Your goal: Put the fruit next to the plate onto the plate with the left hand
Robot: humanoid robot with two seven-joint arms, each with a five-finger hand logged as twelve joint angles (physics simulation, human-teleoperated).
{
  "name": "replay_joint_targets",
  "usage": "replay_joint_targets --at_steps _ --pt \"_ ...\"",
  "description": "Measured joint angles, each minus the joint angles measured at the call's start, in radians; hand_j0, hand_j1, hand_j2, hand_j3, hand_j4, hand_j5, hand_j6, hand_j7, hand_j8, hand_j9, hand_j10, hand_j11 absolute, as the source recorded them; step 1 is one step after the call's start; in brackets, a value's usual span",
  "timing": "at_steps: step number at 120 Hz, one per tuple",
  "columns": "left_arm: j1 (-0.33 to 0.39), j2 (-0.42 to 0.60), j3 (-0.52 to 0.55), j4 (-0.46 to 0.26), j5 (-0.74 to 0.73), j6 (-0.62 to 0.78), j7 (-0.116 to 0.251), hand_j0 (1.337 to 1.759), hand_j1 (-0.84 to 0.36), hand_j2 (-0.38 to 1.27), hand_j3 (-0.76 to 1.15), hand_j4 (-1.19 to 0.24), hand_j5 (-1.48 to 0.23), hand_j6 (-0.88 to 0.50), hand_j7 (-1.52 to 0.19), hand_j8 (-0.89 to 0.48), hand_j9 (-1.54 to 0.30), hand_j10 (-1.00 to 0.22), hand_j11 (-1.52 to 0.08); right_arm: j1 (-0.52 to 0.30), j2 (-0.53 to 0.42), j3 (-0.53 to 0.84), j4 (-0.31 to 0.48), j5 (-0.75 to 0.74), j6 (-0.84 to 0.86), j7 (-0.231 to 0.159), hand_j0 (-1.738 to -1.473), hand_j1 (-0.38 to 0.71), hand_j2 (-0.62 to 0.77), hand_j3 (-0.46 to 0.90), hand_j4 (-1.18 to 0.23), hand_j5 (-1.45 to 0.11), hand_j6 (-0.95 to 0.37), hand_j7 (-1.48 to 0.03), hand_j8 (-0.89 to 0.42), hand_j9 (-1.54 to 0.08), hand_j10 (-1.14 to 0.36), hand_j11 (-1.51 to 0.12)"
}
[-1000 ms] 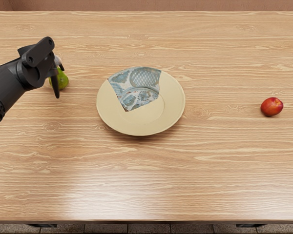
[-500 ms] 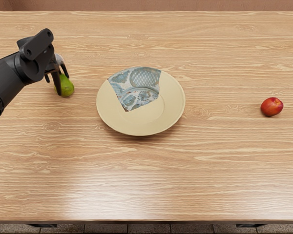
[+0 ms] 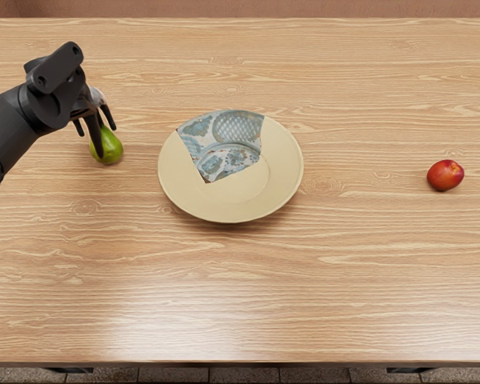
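- Head view, one moment: your left hand (image 3: pixel 86 110) comes in from the left edge and sits directly over the green pear (image 3: pixel 112 150), left of the plate (image 3: pixel 286 172).
- Hand state: the fingers (image 3: pixel 97 139) are spread and pointing down at the pear, one dark finger crossing its front. I read this as not yet a grasp. The pear is resting on the table (image 3: pixel 240 280).
- Location of the task's thing: the pear is near the plate's left rim but apart from it, not on it. The placement is not yet done.
- Reason for the approach: a top-down wrap suits a small round fruit and leaves its underside free for setting down.
- Plate: cream, with a patterned section (image 3: pixel 224 140) on its upper left. The plain centre looks the safer landing spot.
- Other fruit: a red fruit (image 3: pixel 446 174) lies well apart at the far right. Judge it outside this task, since the pear is the one beside the plate.
- Right hand: not visible.
- Risk: a rounded fruit may roll if you release it near the rim.
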Motion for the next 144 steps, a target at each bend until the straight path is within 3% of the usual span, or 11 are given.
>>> replay_joint_targets --at_steps 24,59,144 --pt "0.009 -0.007 0.001 0.000 -0.002 0.006 0.000 1.658 -0.16 0.10 0.00 -0.48 -0.51 -0.49 -0.55 -0.45 -0.56 -0.45 -0.56 0.000 0.000 -0.001 0.000 0.000 0.000 0.000 -1.658 -0.35 0.00 0.00 0.00 0.00 0.00 0.00 0.00 0.00 0.00 0.00" --pt "0.018 -0.010 0.002 0.001 -0.007 0.036 -0.001 1.658 -0.11 0.08 0.00 -0.40 -0.49 -0.39 -0.50 -0.39 -0.50 -0.39 -0.50 0.000 0.000 0.000 0.000 0.000 -0.001 0.000 -1.658 -0.35 0.00 0.00 0.00 0.00 0.00 0.00 0.00 0.00 0.00 0.00" --pt "0.034 -0.021 0.004 0.003 -0.006 0.053 -0.001 1.658 -0.10 0.08 0.00 -0.37 -0.48 -0.37 -0.48 -0.37 -0.48 -0.37 -0.48 0.000 0.000 0.000 0.000 0.001 -0.001 0.001 -1.658 -0.35 0.00 0.00 0.00 0.00 0.00 0.00 0.00 0.00 0.00 0.00"
